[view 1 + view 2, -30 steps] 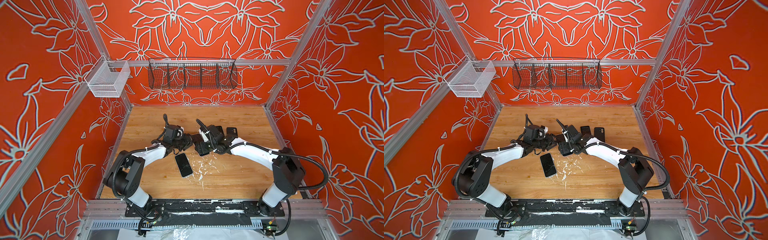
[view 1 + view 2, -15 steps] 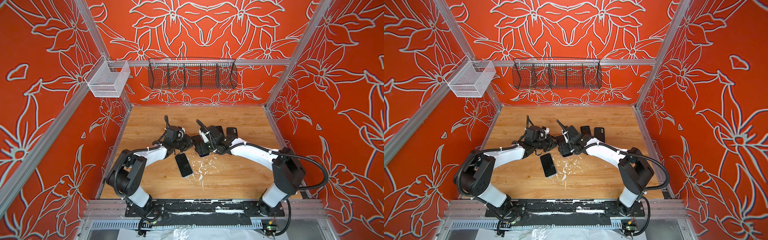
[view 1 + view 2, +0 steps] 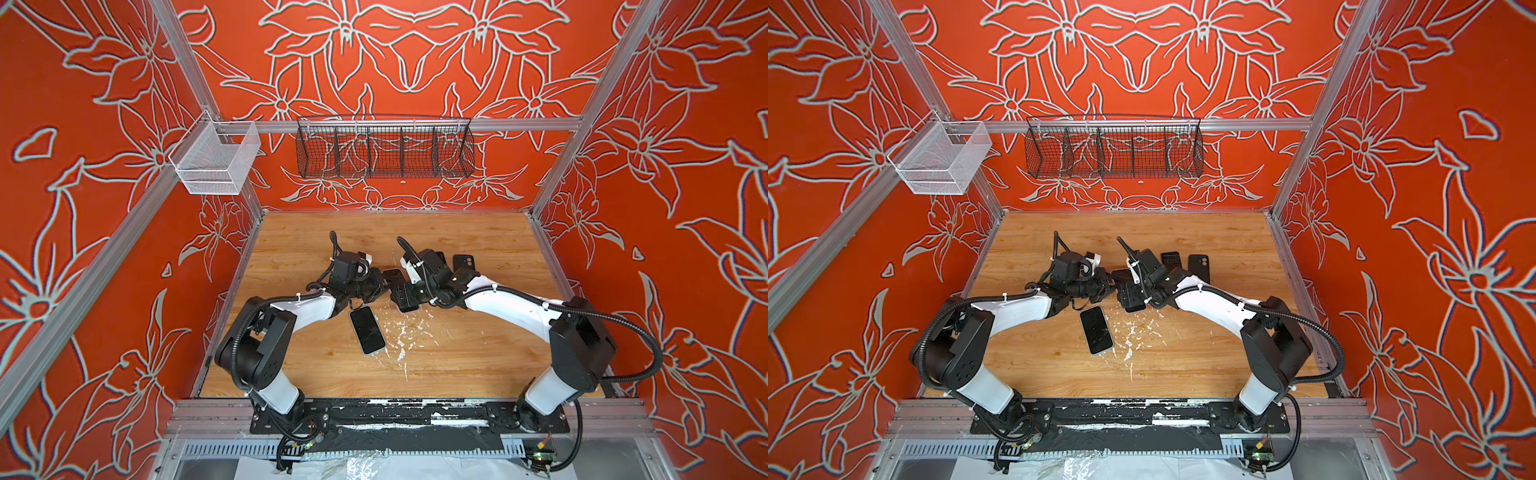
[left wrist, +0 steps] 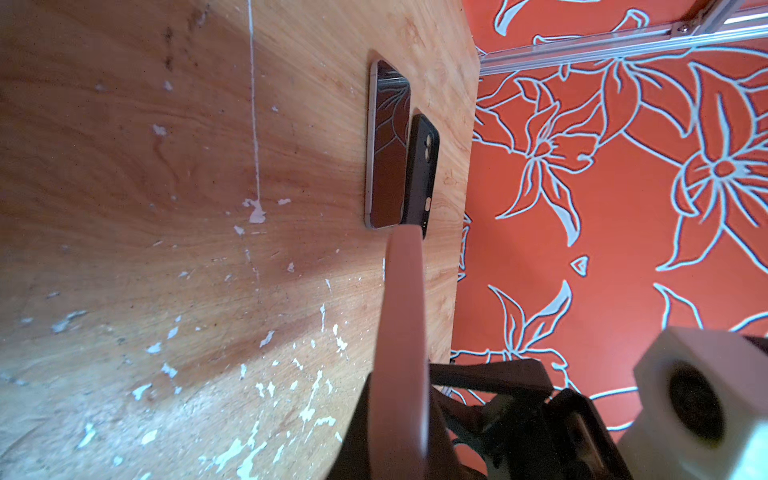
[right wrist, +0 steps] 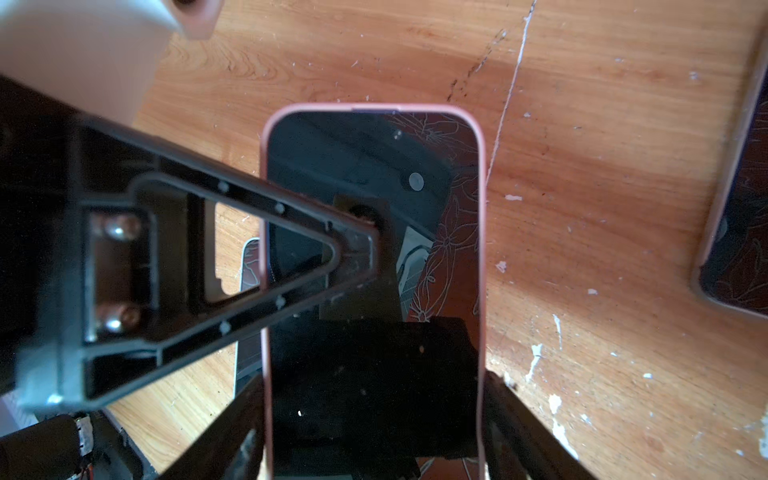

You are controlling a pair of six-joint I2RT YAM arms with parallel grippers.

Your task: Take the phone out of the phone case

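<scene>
**Pinch may trap the phone too**

Above the bench [image 5: 602,166] middle, the right pincer [image 5: 374,436] grips the pink phone case [image 5: 482,208] by its long sides, phone [image 5: 374,145] inside. The left pincer [image 4: 401,424] is clamped across screen and case edge: a pull may drag both, or slip.

Arms angled inward, the right gripper [image 3: 405,297] clamps the pink-cased phone [image 5: 374,145] by its sides while the left gripper [image 3: 380,286] pinches its long edge.

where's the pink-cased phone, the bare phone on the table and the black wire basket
pink-cased phone [image 5: 374,365]: right wrist view, on its screen
bare phone [image 3: 367,330]: in a top view, screen middle
wire basket [image 3: 384,160]: in a top view, front mesh wall
</scene>
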